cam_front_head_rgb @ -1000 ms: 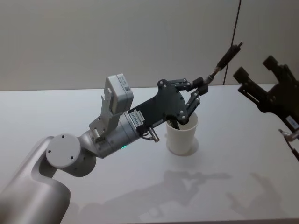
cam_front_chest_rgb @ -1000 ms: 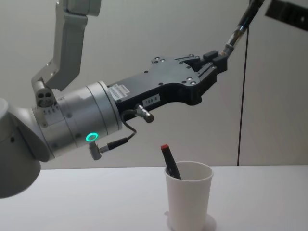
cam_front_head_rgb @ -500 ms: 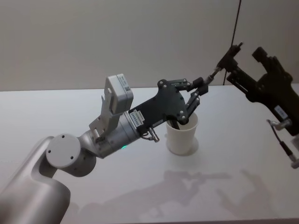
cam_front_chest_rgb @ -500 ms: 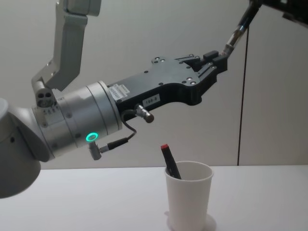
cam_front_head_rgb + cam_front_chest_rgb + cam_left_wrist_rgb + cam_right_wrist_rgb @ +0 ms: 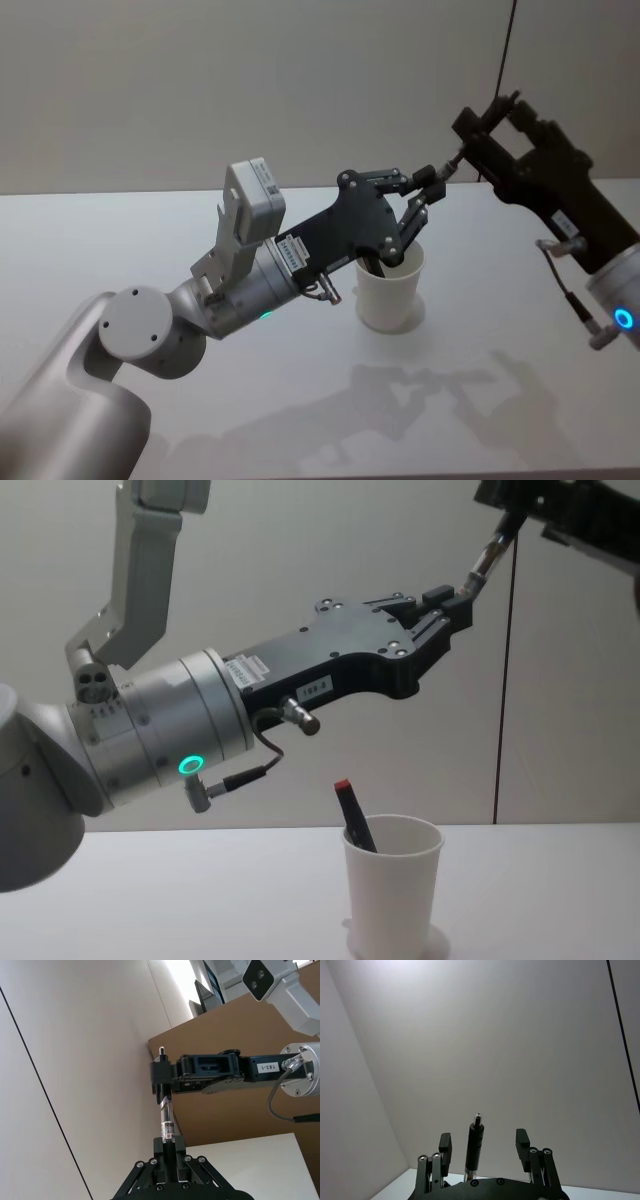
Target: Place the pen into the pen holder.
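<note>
Left gripper (image 5: pixel 432 186) pinches the lower end of a slim dark pen (image 5: pixel 165 1119), held high above the white tapered paper cup (image 5: pixel 390 290) on the white table (image 5: pixel 150 240). Right gripper (image 5: pixel 482 1146), fingers spread, straddles the pen's upper end.

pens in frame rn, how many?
2. One pen is held up in the air by the left gripper, with the right gripper around its far end. Another stands in the pen holder. More could be hidden inside the cup.

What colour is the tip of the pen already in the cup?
Red, on the black pen standing in the white cup; clearest in the chest view.
</note>
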Robot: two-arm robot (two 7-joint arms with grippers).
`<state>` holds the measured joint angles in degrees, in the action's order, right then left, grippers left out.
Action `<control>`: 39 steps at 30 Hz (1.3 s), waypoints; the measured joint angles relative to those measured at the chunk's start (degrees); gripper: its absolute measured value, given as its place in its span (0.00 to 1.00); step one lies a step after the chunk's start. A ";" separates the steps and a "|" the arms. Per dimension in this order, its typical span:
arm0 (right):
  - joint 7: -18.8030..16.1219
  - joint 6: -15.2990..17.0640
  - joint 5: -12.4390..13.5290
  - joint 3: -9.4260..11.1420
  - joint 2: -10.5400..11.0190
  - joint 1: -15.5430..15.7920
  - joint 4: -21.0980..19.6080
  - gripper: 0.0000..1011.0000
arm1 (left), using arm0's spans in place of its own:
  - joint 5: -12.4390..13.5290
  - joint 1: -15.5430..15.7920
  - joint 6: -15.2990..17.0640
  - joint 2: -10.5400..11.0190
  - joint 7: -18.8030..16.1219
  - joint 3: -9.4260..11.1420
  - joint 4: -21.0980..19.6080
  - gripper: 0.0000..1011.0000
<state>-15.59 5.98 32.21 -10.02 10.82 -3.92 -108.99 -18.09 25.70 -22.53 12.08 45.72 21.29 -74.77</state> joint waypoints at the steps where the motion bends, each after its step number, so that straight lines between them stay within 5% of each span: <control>1: 0.23 0.39 0.00 -0.19 -0.31 -0.26 0.19 0.83 | 0.00 0.00 0.00 0.00 0.00 0.00 0.00 0.13; 23: -0.56 1.76 1.39 -1.78 -1.91 -1.75 0.75 0.14 | -0.02 0.00 -0.01 0.00 0.00 0.00 -0.01 0.13; 33: -0.77 1.72 1.53 -2.16 -1.77 -1.89 0.54 0.13 | -0.08 0.00 -0.11 0.00 0.00 -0.01 -0.01 0.14; 39: -0.95 1.55 1.72 -2.40 -1.67 -1.93 0.28 0.13 | 0.00 0.00 0.00 0.00 -0.01 0.01 0.00 0.28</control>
<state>-16.54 7.53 33.93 -12.42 9.15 -5.84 -108.70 -18.09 25.70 -22.53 12.09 45.72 21.30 -74.77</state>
